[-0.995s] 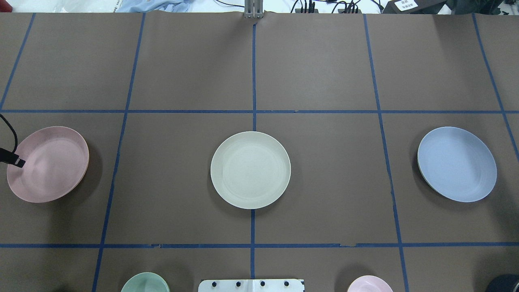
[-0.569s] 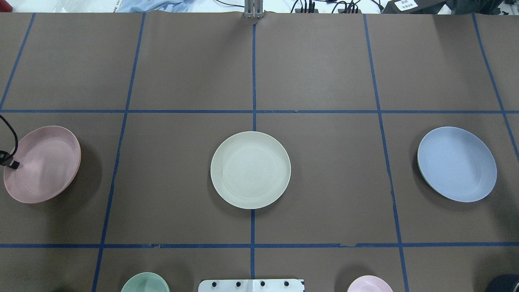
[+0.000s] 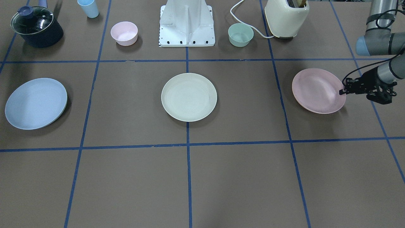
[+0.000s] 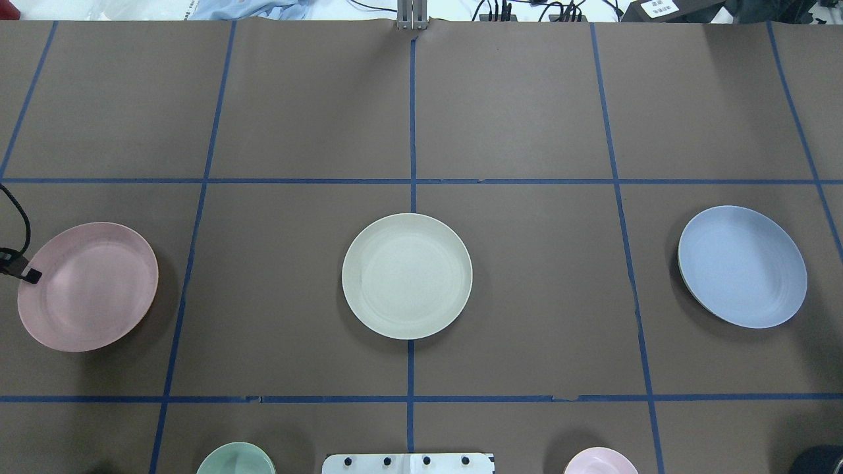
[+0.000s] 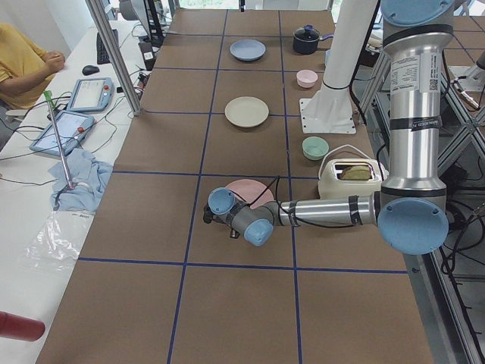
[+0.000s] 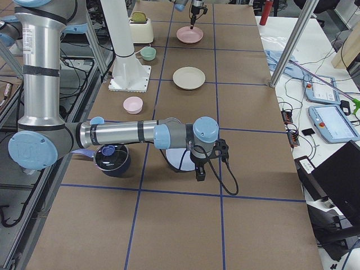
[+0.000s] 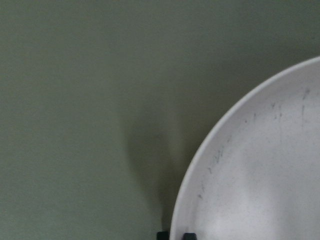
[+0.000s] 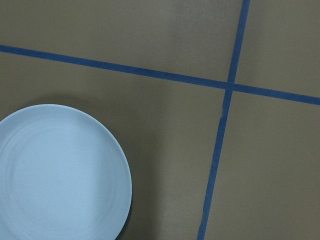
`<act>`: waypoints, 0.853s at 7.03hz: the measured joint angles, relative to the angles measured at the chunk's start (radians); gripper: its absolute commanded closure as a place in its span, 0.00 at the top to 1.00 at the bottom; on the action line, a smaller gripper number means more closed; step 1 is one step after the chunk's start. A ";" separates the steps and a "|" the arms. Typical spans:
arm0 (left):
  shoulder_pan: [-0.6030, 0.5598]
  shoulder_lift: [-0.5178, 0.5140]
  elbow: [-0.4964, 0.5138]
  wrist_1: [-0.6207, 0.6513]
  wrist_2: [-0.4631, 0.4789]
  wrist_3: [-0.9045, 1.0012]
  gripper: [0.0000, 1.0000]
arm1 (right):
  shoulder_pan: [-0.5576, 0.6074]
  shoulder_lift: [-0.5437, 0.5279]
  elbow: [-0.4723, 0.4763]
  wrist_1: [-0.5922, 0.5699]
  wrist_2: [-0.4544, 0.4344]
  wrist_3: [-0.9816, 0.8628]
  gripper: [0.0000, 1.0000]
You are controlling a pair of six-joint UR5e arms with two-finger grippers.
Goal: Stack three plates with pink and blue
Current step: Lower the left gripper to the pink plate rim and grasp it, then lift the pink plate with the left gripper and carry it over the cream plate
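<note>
the pink plate (image 4: 87, 286) has slid toward the desk's (image 4: 514, 118) middle and nearer the robot since a moment ago, and from overhead it looks rounder, less tipped. the left claw (image 4: 27, 274) pinches its outer rim. the cream plate (image 4: 407, 276) lies in the centre and the blue plate (image 4: 742, 266) far right, all three well apart, none stacked.

from across the desk, the left arm reaches in low, wrist pointing nearly straight down, the claw closed narrow on the pink rim. a lidded pot (image 3: 36, 27), a blue cup (image 3: 88, 8), a pink bowl (image 3: 124, 33), a green bowl (image 3: 240, 34) and a toaster (image 3: 286, 19) line the robot's edge.

the left-end view shows a brown slice (image 5: 353, 173) in the toaster.

from the right end, the right arm stretches out level, the right claw (image 6: 199, 174) pointing down near the blue plate; i cannot tell how wide it is.

the left wrist camera shows two dark fingertips (image 7: 188, 235) astride the plate's rim.

the right wrist camera sees the blue plate beside a crossing of blue tape (image 8: 227, 86).
</note>
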 measured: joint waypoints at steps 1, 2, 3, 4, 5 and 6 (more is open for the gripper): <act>-0.003 -0.002 -0.039 0.000 -0.037 -0.053 0.00 | -0.001 0.002 -0.001 0.000 -0.001 0.000 1.00; -0.003 -0.013 -0.071 -0.001 -0.053 -0.110 0.00 | -0.003 0.004 -0.002 0.000 -0.001 0.000 1.00; -0.004 -0.034 -0.110 -0.001 -0.061 -0.191 0.00 | -0.008 0.006 -0.002 0.000 0.000 0.001 1.00; -0.002 -0.062 -0.157 -0.004 -0.064 -0.304 0.00 | -0.019 0.009 -0.002 0.000 0.003 0.002 1.00; 0.016 -0.106 -0.199 -0.007 -0.064 -0.435 0.00 | -0.041 0.011 -0.003 0.011 0.013 0.004 1.00; 0.061 -0.167 -0.229 -0.008 -0.055 -0.566 0.00 | -0.064 0.010 -0.008 0.036 0.025 0.005 1.00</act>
